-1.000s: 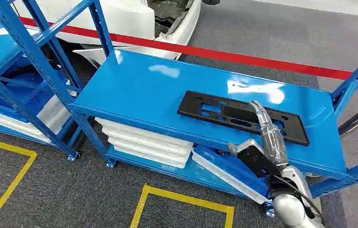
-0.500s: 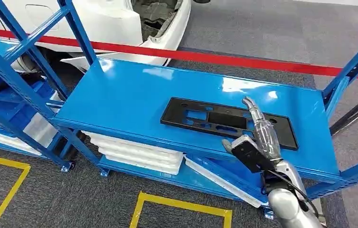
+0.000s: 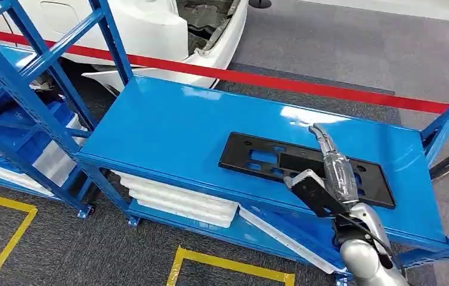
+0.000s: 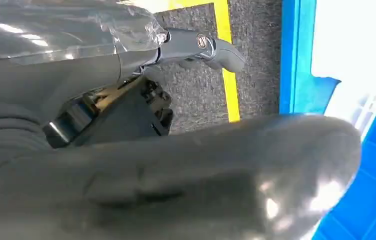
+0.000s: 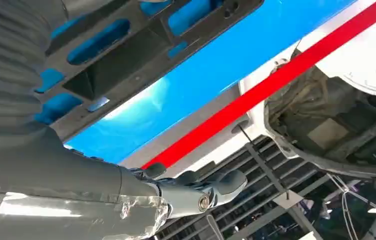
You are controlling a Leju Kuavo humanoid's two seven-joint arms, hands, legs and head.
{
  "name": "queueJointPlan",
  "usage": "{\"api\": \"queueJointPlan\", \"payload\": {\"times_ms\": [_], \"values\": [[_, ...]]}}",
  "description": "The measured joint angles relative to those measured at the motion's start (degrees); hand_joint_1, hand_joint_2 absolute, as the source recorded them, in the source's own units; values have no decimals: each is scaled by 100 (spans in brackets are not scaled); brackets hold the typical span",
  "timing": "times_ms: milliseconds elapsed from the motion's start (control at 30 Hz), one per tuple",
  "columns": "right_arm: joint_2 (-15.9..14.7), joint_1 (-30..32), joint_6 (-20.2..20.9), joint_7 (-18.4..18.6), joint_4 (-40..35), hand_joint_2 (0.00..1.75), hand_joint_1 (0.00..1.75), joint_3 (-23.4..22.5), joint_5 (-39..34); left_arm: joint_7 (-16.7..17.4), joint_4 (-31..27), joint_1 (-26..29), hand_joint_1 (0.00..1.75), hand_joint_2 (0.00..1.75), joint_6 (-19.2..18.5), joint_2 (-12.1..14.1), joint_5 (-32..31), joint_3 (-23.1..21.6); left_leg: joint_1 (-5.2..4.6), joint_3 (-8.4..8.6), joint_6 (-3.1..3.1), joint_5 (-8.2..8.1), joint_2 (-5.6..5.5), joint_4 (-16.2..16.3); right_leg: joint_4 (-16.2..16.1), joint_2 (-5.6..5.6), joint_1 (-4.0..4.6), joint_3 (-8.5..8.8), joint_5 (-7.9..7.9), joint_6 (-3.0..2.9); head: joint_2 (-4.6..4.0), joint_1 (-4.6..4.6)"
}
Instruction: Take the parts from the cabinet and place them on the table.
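A flat black part (image 3: 237, 155) with several cut-outs lies on the blue table top (image 3: 174, 125), toward its right end. My right hand (image 3: 329, 173) hovers over the right half of this part, fingers stretched forward and thumb apart, holding nothing. From the right wrist view, the black part (image 5: 126, 55) lies just below the right hand (image 5: 76, 190), whose dark fingers (image 5: 195, 192) point out past the table's far edge. My left hand (image 4: 126, 150) hangs over grey carpet with fingers (image 4: 200, 47) extended and nothing in it.
A tall blue rack (image 3: 25, 77) stands at the left. White panels (image 3: 174, 193) are stacked on the shelf under the table top. A white car body (image 3: 150, 24) and a raised red barrier belt (image 3: 305, 83) lie beyond. Yellow floor markings (image 3: 228, 265) are in front.
The whole picture has shifted a little, so the camera moved. My right hand stays above the right half of the black part, which still lies flat.
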Motion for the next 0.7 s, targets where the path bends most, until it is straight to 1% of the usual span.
{"api": "queueJointPlan", "payload": {"times_ms": [67,100,133,167,200,233,267,300,333,400,433,467,500,533,567,600,633,667,700], "values": [[-26,-4,4,6,0,175,0,0,0,0,-2,0,0,0,0,-4,0,0,17,129,-49,-88,-3,0,-1072,-1,-9,386,748,-6,0,61],[-35,-6,22,13,4,175,0,2,0,0,0,-5,0,0,0,-2,0,0,16,160,-86,-118,-4,-3,-1239,2,0,445,711,-11,0,83],[-39,-12,57,39,4,175,0,7,0,0,0,-15,0,0,2,-2,0,0,12,139,-118,-136,-7,23,-1286,-22,50,421,443,-67,0,94],[-46,-5,94,57,4,175,0,11,2,4,-2,-13,0,0,2,-2,2,0,8,125,-163,-163,0,15,-1265,-27,52,426,564,-144,0,107],[-46,3,125,61,4,175,0,11,4,4,-2,-3,0,0,2,-2,0,0,4,175,-203,-172,2,76,-1270,-21,50,431,629,-205,0,83],[-46,-9,157,74,4,175,0,22,7,7,-2,-9,0,0,2,-2,0,0,-5,200,-216,-174,4,76,-1272,-20,42,476,606,-245,0,46],[-46,-21,170,81,4,175,0,30,13,7,-2,-20,0,0,2,-2,0,0,6,194,-246,-228,4,151,-1305,-13,20,531,612,-264,0,39],[-48,-40,181,85,4,175,0,28,18,7,-2,-34,0,0,2,-2,0,0,18,153,-271,-297,6,355,-1310,-21,19,582,592,-291,0,15],[-55,-66,207,96,4,175,0,33,17,7,-2,-45,0,0,4,-2,2,0,21,-49,-294,-456,7,711,-1310,-26,20,606,568,-328,0,-41],[-55,-70,232,101,4,175,0,50,15,26,-2,-32,0,0,33,-2,0,0,26,-589,-334,-810,7,1563,-1305,-29,31,636,529,-367,0,-103],[-55,-69,242,112,9,175,0,50,7,57,-2,-20,0,0,115,-2,-4,0,27,-801,-339,-866,7,1823,-1302,-26,36,654,505,-371,0,-116],[-55,-70,251,114,13,175,0,50,0,74,-2,-11,0,0,208,-2,-7,0,25,-903,-331,-774,7,1843,-1302,-19,40,687,475,-370,0,-127],[-57,-71,267,118,17,175,0,50,0,83,-2,-13,0,0,260,-2,-7,0,24,-879,-319,-554,7,1620,-1302,-10,46,735,441,-364,0,-136],[-57,-72,273,118,17,175,0,55,0,94,-2,-19,0,0,284,-2,-7,0,16,-744,-279,-205,7,1170,-1303,-8,51,801,398,-357,0,-149],[-57,-81,278,118,18,175,0,59,-2,100,-2,-18,0,0,310,-2,-7,0,-6,-573,-217,176,7,642,-1306,-8,57,867,357,-344,0,-164],[-57,-90,280,118,20,175,0,63,-9,116,-2,-17,0,0,336,-2,-5,2,-38,-495,-155,347,8,295,-1320,-10,53,902,319,-334,0,-182],[-57,-100,282,120,31,175,0,70,-11,129,0,-19,0,0,361,-2,-2,0,-69,-532,-146,93,8,359,-1306,-4,63,927,309,-313,0,-175],[-61,-121,295,131,39,175,0,83,-15,137,-2,-20,0,0,391,-2,-4,0,-83,-504,-138,49,-2,237,-1301,1,66,893,270,-271,0,-214],[-63,-119,306,140,55,175,0,107,-17,166,-2,0,0,0,435,-2,-9,0,-79,-504,-124,268,-2,243,-1314,-2,62,934,250,-242,0,-205]]}}
